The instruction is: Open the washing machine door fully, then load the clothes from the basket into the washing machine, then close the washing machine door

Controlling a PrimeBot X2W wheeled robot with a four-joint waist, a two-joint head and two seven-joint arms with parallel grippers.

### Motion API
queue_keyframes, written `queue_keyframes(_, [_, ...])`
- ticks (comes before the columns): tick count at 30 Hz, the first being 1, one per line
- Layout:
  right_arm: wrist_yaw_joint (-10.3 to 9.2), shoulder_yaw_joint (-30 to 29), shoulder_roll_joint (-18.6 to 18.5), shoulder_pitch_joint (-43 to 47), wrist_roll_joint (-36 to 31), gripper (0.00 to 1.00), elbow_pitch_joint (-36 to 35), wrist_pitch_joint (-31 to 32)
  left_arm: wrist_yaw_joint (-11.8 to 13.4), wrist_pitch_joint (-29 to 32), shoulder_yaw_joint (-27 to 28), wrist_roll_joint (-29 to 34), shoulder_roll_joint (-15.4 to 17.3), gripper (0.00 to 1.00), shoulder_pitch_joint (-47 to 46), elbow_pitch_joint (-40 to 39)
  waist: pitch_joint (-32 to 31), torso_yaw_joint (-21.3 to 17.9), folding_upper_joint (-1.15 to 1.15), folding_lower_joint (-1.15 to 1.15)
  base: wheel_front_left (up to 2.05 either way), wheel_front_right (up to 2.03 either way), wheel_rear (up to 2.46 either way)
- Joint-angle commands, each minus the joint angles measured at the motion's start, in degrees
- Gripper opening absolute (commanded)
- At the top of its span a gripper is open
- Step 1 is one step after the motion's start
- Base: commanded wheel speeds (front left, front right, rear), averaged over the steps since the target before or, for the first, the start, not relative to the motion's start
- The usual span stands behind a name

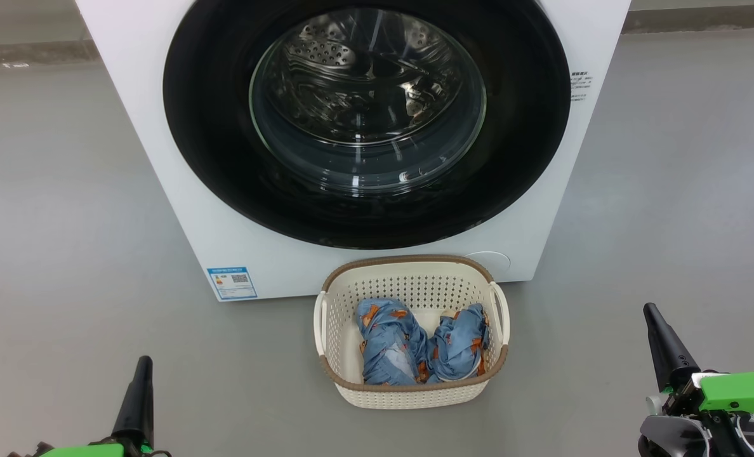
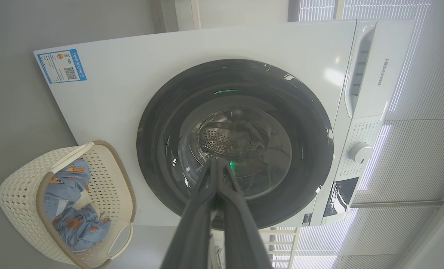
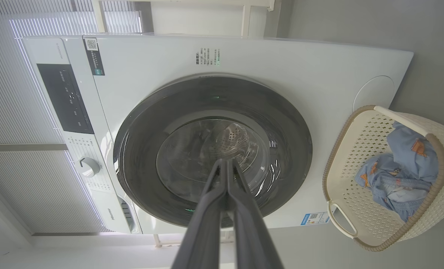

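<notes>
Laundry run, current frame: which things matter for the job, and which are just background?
Job:
- washer
- door, shut
- basket
- clothes, both in the basket

Background:
- sticker
- knob
- control panel

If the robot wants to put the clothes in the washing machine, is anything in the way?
Yes. The washing machine door is shut, covering the drum. It stands between the drum and the clothes, which lie in the basket on the floor in front. It must open first.
</notes>
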Motion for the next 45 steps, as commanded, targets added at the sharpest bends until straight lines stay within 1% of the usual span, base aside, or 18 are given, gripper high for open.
queue_keyframes(1, [0.28, 0.75, -0.26, -2.34, -0.38, 0.00, -1.42, 0.28, -0.06, 0.33, 1.81, 0.45, 0.81, 0.00, -2.75, -1.26, 0.00, 0.00, 0.00, 0.00, 0.00, 0.00, 0.00])
queue_keyframes(11, [0.28, 0.69, -0.22, -2.35, -0.43, 0.00, -1.42, 0.33, -0.06, 0.38, 1.88, 0.51, 0.76, 0.00, -2.76, -1.25, 0.00, 0.00, 0.00, 0.00, 0.00, 0.00, 0.00])
queue_keyframes(12, [0.00, -0.08, 0.04, 0.03, -0.15, 0.00, 0.18, -0.02, 0.00, 0.12, 0.08, 0.00, -0.10, 0.00, 0.07, 0.14, 0.00, 0.00, 0.00, 0.00, 0.00, 0.00, 0.00])
queue_keyframes(13, [0.00, 0.08, 0.10, 0.19, -0.15, 1.00, 0.78, -0.03, 0.00, 0.10, 0.06, 0.01, -0.27, 1.00, 0.33, 0.61, 0.00, 0.00, 0.00, 0.00, 0.00, 0.00, 0.00])
queue_keyframes(15, [0.00, 0.40, 0.55, 1.15, -0.15, 1.00, 2.08, -0.04, 0.00, 0.08, -0.04, 0.01, -0.77, 1.00, 1.33, 1.92, 0.01, 0.00, 0.00, 0.00, 0.00, 0.00, 0.00])
queue_keyframes(17, [0.01, 0.47, 0.55, 1.09, -0.24, 1.00, 1.92, -0.27, 0.00, -0.20, -0.07, 0.19, -0.75, 1.00, 1.30, 1.67, 0.06, 0.01, 0.00, 0.01, 0.00, 0.00, 0.00])
queue_keyframes(21, [0.01, 0.72, 0.43, 1.05, -0.83, 1.00, 1.73, -0.93, 0.00, -0.86, -0.30, 0.93, -0.57, 1.00, 1.27, 1.31, -0.04, 0.09, 0.00, 0.09, 0.00, 0.00, 0.00])
queue_keyframes(25, [0.02, 1.17, 0.13, 0.98, -2.00, 1.00, 1.48, -1.67, 0.00, -1.55, -0.64, 2.25, -0.27, 1.00, 1.28, 0.98, 0.02, 0.13, 0.00, 0.01, 0.00, 0.00, 0.00])
queue_keyframes(28, [0.03, 1.53, -0.20, 0.85, -3.24, 1.00, 1.30, -2.18, -0.01, -2.04, -0.71, 3.58, -0.15, 1.00, 1.25, 0.61, 0.06, 0.17, 0.00, 0.00, 0.00, 0.00, 0.00])
queue_keyframes(36, [0.05, 2.22, -0.80, 0.46, -8.05, 1.00, 0.79, -3.50, -0.01, -3.35, -0.68, 9.25, 0.12, 1.00, 1.18, -0.12, 0.06, 0.29, 0.00, 0.00, 0.00, 0.00, 0.00])
queue_keyframes(45, [0.07, 3.80, -1.80, 0.12, -15.69, 1.00, 0.37, -4.97, -0.01, -4.81, -1.02, 16.84, 0.40, 1.00, 1.12, -0.82, 0.02, 0.48, 0.00, 0.00, 0.00, 0.00, 0.00])
